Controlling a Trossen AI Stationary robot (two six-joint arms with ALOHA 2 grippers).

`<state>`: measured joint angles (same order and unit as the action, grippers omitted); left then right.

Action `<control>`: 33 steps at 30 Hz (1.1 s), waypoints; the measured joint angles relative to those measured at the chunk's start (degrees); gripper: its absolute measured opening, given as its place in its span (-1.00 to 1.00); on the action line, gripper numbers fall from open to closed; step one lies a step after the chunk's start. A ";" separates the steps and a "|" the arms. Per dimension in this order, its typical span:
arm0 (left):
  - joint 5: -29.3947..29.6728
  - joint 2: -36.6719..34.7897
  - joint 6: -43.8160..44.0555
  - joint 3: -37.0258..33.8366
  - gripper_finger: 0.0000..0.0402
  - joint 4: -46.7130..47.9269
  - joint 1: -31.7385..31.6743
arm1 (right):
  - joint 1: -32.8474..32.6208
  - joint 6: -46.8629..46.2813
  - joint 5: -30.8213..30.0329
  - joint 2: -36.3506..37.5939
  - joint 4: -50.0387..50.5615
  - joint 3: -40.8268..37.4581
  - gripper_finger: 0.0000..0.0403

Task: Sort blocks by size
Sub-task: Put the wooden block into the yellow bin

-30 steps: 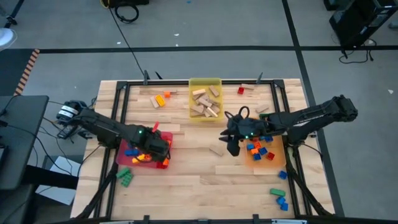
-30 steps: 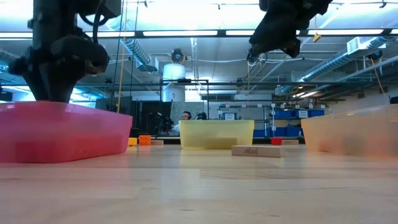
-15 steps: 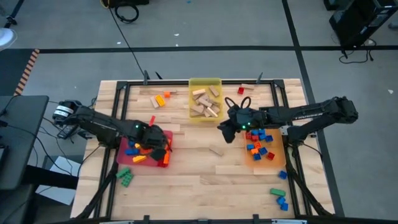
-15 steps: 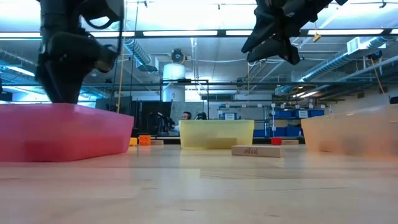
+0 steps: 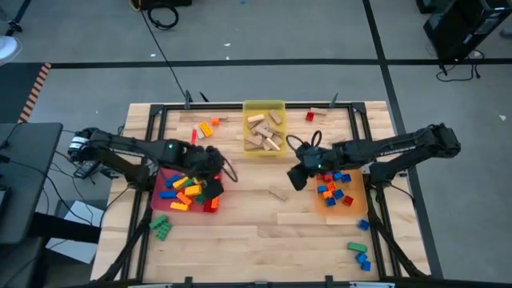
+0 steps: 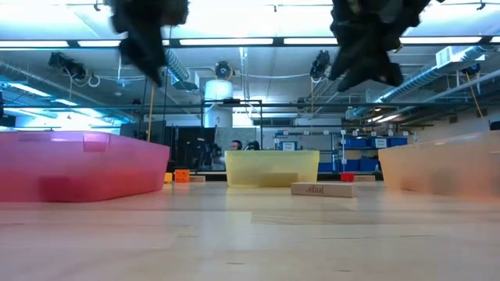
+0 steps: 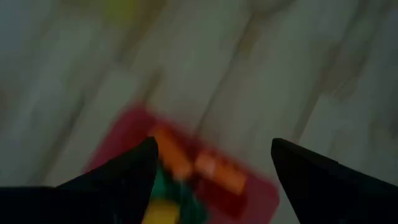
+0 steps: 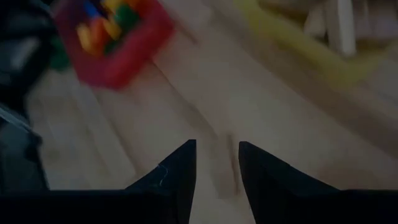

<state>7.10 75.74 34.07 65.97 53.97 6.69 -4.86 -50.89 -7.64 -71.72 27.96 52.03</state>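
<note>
Studded blocks [image 5: 186,192], red, orange, yellow, green, fill the red tray [image 5: 210,206] at left centre. Left gripper [image 5: 210,162] above its upper edge, jaws apart, empty. Right gripper [image 5: 297,178] at centre, jaws narrowly apart, empty.

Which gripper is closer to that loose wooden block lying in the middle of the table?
Right. The right gripper hangs beside the wooden block; the left gripper is over the red tray.

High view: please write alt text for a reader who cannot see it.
Seen from above, the left hand hangs open over the red tray of mixed bricks, while the right hand hovers over bare table near a loose wooden block. A yellow tray holds wooden blocks; an orange tray holds small bricks.
</note>
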 joint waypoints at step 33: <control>-16.60 51.29 -49.09 37.12 0.60 -17.02 -6.36 | -28.56 -20.02 -15.50 14.66 19.69 -0.02 -0.35</control>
<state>-9.50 127.03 -15.02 103.10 36.95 0.33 -33.42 -70.91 -23.14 -57.06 47.65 52.01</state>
